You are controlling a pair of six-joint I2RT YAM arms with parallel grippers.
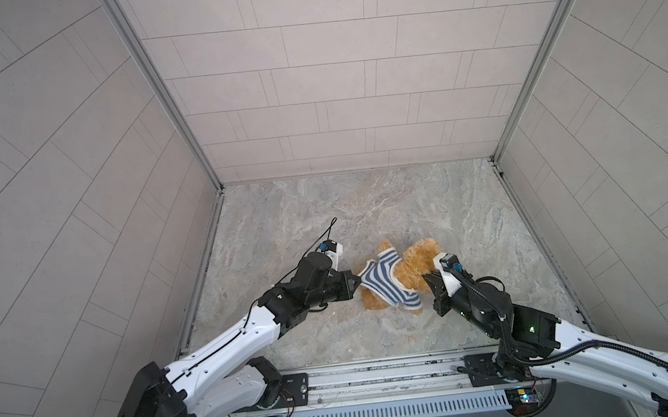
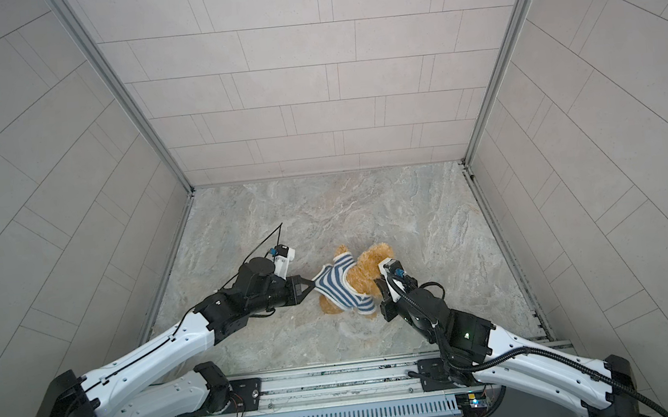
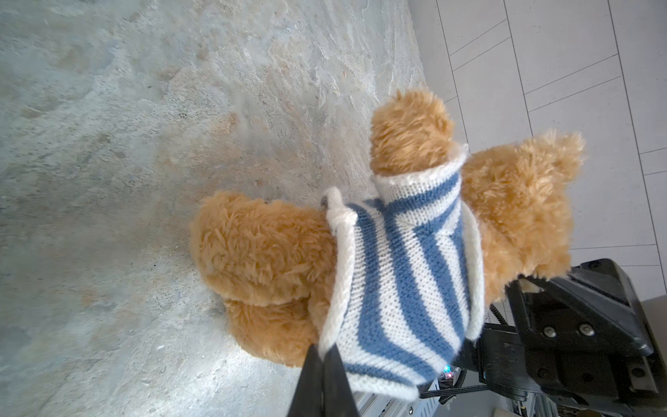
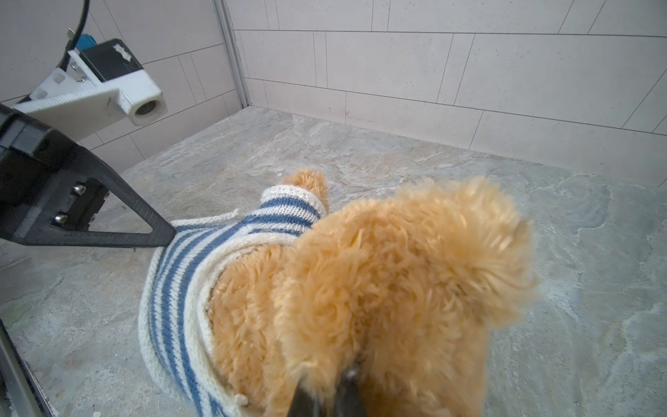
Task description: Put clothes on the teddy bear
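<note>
L arm [image 1: 228, 345] low, outstretched; L claw [image 1: 357, 285] nips shirt [image 1: 385, 286] hem, R claw [image 4: 325, 386] grips teddy bear [image 1: 411, 269].

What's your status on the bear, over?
Left gripper shut on striped shirt hem. Right gripper shut on teddy bear, near the head. Shirt over torso, one arm through a sleeve. Nothing in the way.

The face of the fluffy golden-brown plush teddy bear [image 4: 397, 270] was hidden in every view. The right tool [image 4: 326, 391] was cut off by the frame edge, its tips buried in blurred fur. The blue-and-white striped knitted shirt [image 3: 404, 274] covered the torso; the left tool [image 3: 325, 375] was cropped likewise.
</note>
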